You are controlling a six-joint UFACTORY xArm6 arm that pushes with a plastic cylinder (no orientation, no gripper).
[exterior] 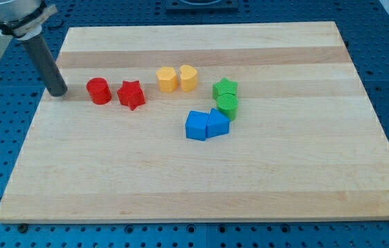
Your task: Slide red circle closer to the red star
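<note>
The red circle (99, 91) stands on the wooden board at the view's left. The red star (131, 94) sits just to its right, with a narrow gap between them. My tip (58, 93) rests on the board to the left of the red circle, a short distance from it and not touching it. The rod rises from the tip toward the view's top left corner.
A yellow block (167, 79) and a yellow heart (188, 78) sit side by side right of the star. A green star (225, 88) and green circle (227, 105) stand further right. Two blue blocks (206, 125) touch below them. The board edge (39, 114) is near the tip.
</note>
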